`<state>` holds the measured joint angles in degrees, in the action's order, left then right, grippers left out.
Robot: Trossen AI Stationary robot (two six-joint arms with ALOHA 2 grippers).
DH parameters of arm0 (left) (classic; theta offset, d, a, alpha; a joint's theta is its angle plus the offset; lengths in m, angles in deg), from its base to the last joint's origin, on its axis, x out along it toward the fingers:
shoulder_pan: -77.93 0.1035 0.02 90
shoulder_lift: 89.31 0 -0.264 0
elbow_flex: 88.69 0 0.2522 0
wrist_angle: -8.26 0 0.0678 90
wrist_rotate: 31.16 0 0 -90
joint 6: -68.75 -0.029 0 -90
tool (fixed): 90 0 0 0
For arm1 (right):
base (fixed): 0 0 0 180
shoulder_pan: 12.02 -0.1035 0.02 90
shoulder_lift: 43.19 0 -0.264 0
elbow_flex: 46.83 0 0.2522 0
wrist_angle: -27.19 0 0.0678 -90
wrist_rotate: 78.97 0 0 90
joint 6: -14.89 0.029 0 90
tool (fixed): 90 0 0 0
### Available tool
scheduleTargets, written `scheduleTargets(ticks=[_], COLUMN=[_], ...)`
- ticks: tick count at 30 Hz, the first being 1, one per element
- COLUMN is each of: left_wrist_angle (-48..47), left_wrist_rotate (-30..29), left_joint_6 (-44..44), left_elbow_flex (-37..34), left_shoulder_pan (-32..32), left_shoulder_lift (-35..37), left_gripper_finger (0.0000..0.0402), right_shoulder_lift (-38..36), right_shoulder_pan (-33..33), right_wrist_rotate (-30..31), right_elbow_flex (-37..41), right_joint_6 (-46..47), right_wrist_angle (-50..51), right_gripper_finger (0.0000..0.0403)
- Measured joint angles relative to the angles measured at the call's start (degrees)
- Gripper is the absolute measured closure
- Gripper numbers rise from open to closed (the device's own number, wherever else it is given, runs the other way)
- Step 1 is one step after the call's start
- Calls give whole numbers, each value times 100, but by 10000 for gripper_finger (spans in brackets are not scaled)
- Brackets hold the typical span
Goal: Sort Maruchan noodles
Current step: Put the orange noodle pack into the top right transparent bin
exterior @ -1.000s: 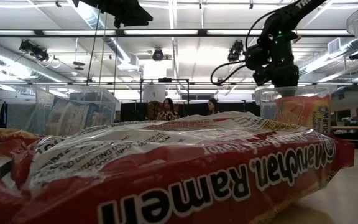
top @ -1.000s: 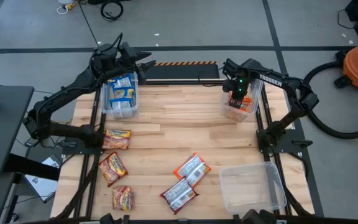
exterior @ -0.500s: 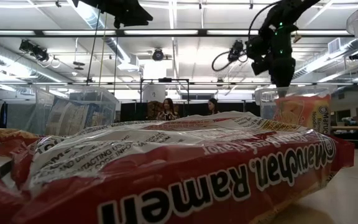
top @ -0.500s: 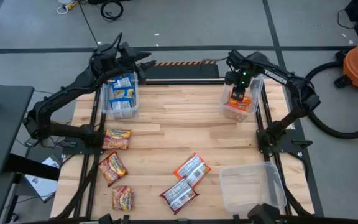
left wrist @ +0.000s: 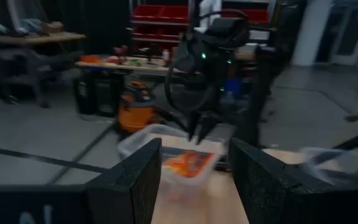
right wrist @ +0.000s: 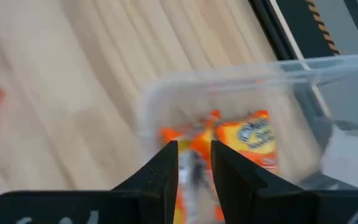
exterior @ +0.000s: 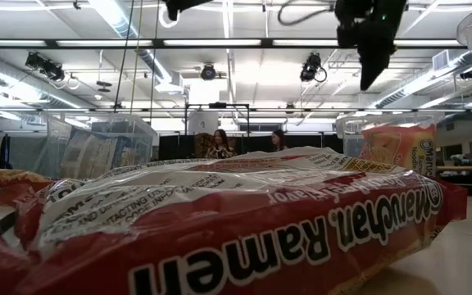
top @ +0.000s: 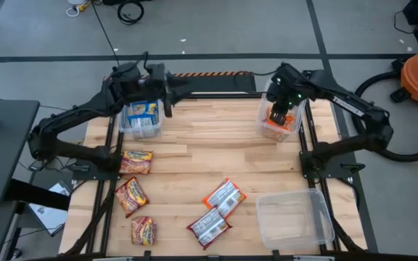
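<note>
1. The right claw (top: 279,110) hangs above a clear bin (top: 265,129) near the far right corner of the surface (top: 209,145). Its fingers (right wrist: 166,165) stand slightly apart with nothing between them.
2. Directly under that claw, inside the bin, lie the orange noodle packets (top: 276,118); in the right wrist view they show just beyond the fingertips, apart from them.
3. The left claw (top: 167,93) is held over the far left part of the surface, beside a second clear bin (top: 124,123) with blue-and-yellow packets (top: 144,110) in it. Its fingers (left wrist: 138,180) are spread and hold nothing.
4. Three yellow-and-red packets (top: 136,161) lie loose along the left edge, one behind the other toward the near left corner.
5. An orange-and-silver packet and a dark-red-and-silver one lie just beside each other near the middle of the near edge, well apart from both claws.
6. A third clear bin (top: 294,217) sits at the near right corner.
</note>
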<state>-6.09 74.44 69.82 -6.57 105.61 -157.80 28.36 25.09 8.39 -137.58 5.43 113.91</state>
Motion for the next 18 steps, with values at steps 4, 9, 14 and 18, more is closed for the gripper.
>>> scheduleTargets(ticks=[4, 9, 14, 18], left_wrist_angle=[-6, -46, -184, -281], left_wrist_rotate=[-240, -552, -1176, -1529], left_joint_6=[405, 581, 647, 944], left_elbow_flex=[0, 0, 2, 2], left_shoulder_pan=[-655, -1541, -2374, -3128], left_shoulder_lift=[0, 0, 0, 0], left_gripper_finger=[209, 209, 209, 209], right_shoulder_lift=[-264, -352, -256, -182], right_shoulder_pan=[-721, -1642, -2658, -3394], right_wrist_rotate=[-29, -127, -138, 30], right_elbow_flex=[0, 0, 0, 2], right_joint_6=[990, 2380, 3474, 4252], right_wrist_angle=[-74, -89, -151, -385], right_gripper_finger=[302, 302, 303, 303])
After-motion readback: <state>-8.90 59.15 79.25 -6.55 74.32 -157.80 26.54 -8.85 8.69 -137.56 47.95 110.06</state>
